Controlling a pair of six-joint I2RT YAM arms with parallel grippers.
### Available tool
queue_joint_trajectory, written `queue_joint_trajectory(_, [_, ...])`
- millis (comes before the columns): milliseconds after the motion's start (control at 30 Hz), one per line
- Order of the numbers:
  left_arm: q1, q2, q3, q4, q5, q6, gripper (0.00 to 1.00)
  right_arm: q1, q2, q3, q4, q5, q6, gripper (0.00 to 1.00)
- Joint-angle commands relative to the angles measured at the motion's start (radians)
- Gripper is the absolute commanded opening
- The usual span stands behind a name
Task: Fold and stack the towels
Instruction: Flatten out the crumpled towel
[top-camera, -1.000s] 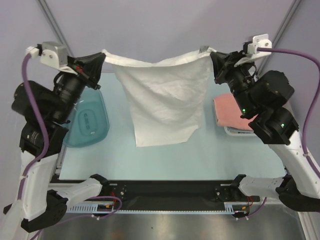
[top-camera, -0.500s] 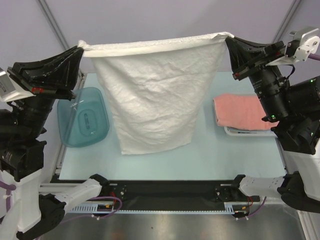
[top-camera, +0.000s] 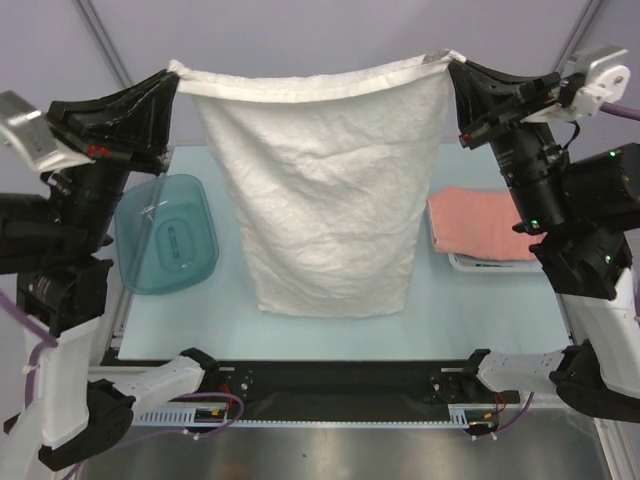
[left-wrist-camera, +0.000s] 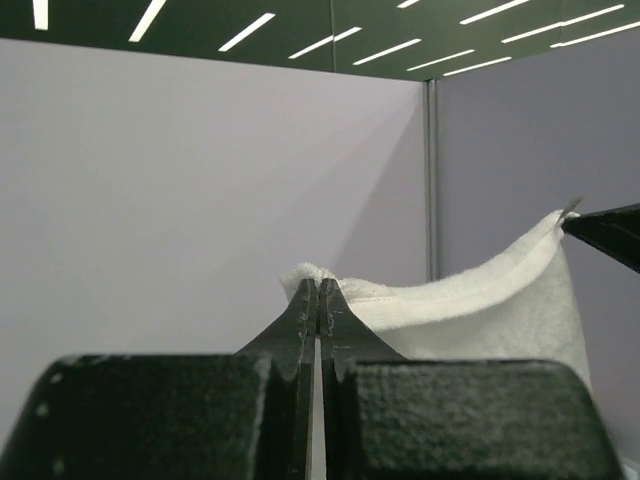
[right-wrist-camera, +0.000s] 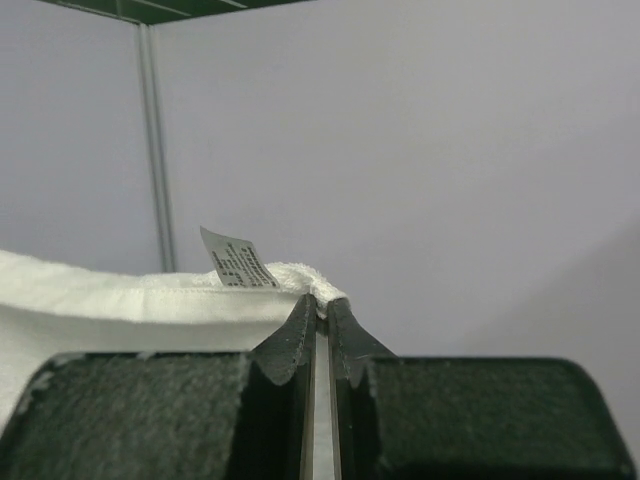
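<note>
White towel: the white towel (top-camera: 320, 200) hangs in the air in the middle of the top view, spread full width from 11 o'clock to 1 o'clock. Its upper hem is pulled nearly taut between the two arms, and its lower edge dangles toward 6 o'clock above the table (top-camera: 450, 300). I cannot tell whether that edge touches the table.

Left gripper: the left gripper (top-camera: 175, 80) is pinched tight on the towel's upper corner at 11 o'clock. In the wrist view its jaws meet with terry bunched between the tips.

Right gripper: the right gripper (top-camera: 455, 68) is clamped on the opposite upper corner at 1 o'clock. Only a sliver of gap shows between the jaws, and a small care label (right-wrist-camera: 240, 265) sticks up just beside them.

Pink towel: a salmon-pink towel (top-camera: 475, 222) lies folded flat at 3 o'clock, on what looks like a white basket (top-camera: 480, 263), of which only a near edge shows.

Blue tub: a translucent blue tub (top-camera: 165, 235) sits at 9 o'clock, and I see no cloth in it.

Done so far: one towel appears folded and laid down, so I judge the job to be in its early part.

Left to do: the white towel has no fold in it yet. It needs laying out, folding and stacking on the pink one. No grey or light blue towel is in view.

Step in hand: the towel is being held up and spread, probably ready for lowering onto the table.
</note>
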Motion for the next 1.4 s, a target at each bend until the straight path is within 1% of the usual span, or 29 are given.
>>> queue_joint_trajectory(0, [0.007, 0.079, -0.033, 0.054, -0.068, 0.018, 0.0, -0.062, 0.05, -0.035, 0.063, 0.037, -0.029, 0.0])
queue_joint_trajectory(33, [0.018, 0.098, -0.036, 0.056, -0.057, 0.006, 0.0, -0.106, 0.062, -0.035, 0.038, 0.011, -0.004, 0.0])
queue_joint_trajectory(67, [0.042, 0.125, -0.048, 0.065, -0.046, -0.018, 0.0, -0.205, 0.094, -0.035, 0.017, -0.071, 0.072, 0.0])
queue_joint_trajectory(100, [0.059, 0.141, -0.057, 0.074, -0.031, -0.018, 0.0, -0.206, 0.111, -0.038, 0.009, -0.119, 0.109, 0.0])
queue_joint_trajectory(133, [0.076, 0.153, -0.069, 0.085, -0.016, -0.046, 0.0, -0.302, 0.128, -0.044, 0.004, -0.165, 0.141, 0.0])
queue_joint_trajectory(167, [0.111, 0.168, -0.079, 0.106, 0.006, -0.058, 0.0, -0.338, 0.151, -0.052, 0.01, -0.231, 0.195, 0.0])
queue_joint_trajectory(200, [0.127, 0.205, -0.099, 0.119, 0.017, -0.072, 0.01, -0.373, 0.171, -0.062, 0.02, -0.257, 0.214, 0.0])
queue_joint_trajectory(233, [0.144, 0.227, -0.106, 0.131, 0.027, -0.095, 0.0, -0.434, 0.218, -0.085, 0.049, -0.288, 0.235, 0.0])
queue_joint_trajectory(267, [0.174, 0.253, -0.111, 0.157, 0.052, -0.104, 0.0, -0.467, 0.243, -0.089, 0.064, -0.353, 0.257, 0.0])
queue_joint_trajectory(333, [0.196, 0.332, -0.12, 0.168, 0.057, -0.121, 0.0, -0.525, 0.324, -0.095, 0.102, -0.4, 0.307, 0.0])
queue_joint_trajectory(367, [0.223, 0.36, -0.123, 0.229, 0.064, -0.132, 0.0, -0.539, 0.349, -0.098, 0.119, -0.429, 0.317, 0.0])
queue_joint_trajectory(400, [0.236, 0.388, -0.12, 0.248, 0.083, -0.155, 0.0, -0.551, 0.378, -0.095, 0.15, -0.44, 0.333, 0.0])
queue_joint_trajectory(433, [0.254, 0.455, -0.114, 0.263, 0.083, -0.166, 0.0, -0.565, 0.428, -0.092, 0.164, -0.45, 0.343, 0.0])
queue_joint_trajectory(533, [0.268, 0.576, -0.084, 0.321, 0.074, -0.175, 0.0, -0.608, 0.505, -0.053, 0.204, -0.486, 0.379, 0.0])
queue_joint_trajectory(567, [0.271, 0.613, -0.05, 0.338, 0.069, -0.175, 0.0, -0.627, 0.554, -0.034, 0.205, -0.5, 0.386, 0.0])
queue_joint_trajectory(600, [0.274, 0.648, -0.025, 0.34, 0.07, -0.179, 0.0, -0.636, 0.576, -0.018, 0.24, -0.504, 0.392, 0.0])
queue_joint_trajectory(633, [0.277, 0.681, 0.004, 0.338, 0.072, -0.182, 0.0, -0.641, 0.602, -0.001, 0.242, -0.506, 0.401, 0.0])
queue_joint_trajectory(667, [0.282, 0.754, 0.033, 0.323, 0.07, -0.184, 0.0, -0.645, 0.643, 0.014, 0.242, -0.506, 0.403, 0.0])
queue_joint_trajectory(700, [0.283, 0.783, 0.094, 0.314, 0.069, -0.183, 0.0, -0.654, 0.665, 0.04, 0.241, -0.507, 0.406, 0.0])
queue_joint_trajectory(767, [0.286, 0.869, 0.146, 0.286, 0.058, -0.179, 0.0, -0.664, 0.718, 0.065, 0.236, -0.503, 0.413, 0.0])
queue_joint_trajectory(900, [0.305, 0.977, 0.24, 0.251, 0.041, -0.183, 0.0, -0.69, 0.784, 0.083, 0.235, -0.501, 0.424, 0.0])
queue_joint_trajectory(1033, [0.325, 1.055, 0.272, 0.203, 0.027, -0.193, 0.0, -0.703, 0.849, 0.099, 0.23, -0.498, 0.436, 0.0])
queue_joint_trajectory(1267, [0.328, 1.115, 0.214, 0.183, 0.014, -0.207, 0.0, -0.711, 0.904, 0.096, 0.221, -0.492, 0.467, 0.0])
queue_joint_trajectory(1300, [0.328, 1.117, 0.202, 0.183, 0.014, -0.218, 0.0, -0.713, 0.906, 0.094, 0.18, -0.49, 0.475, 0.0])
queue_joint_trajectory(1367, [0.329, 1.117, 0.171, 0.18, 0.017, -0.225, 0.0, -0.716, 0.904, 0.076, 0.158, -0.489, 0.484, 0.0])
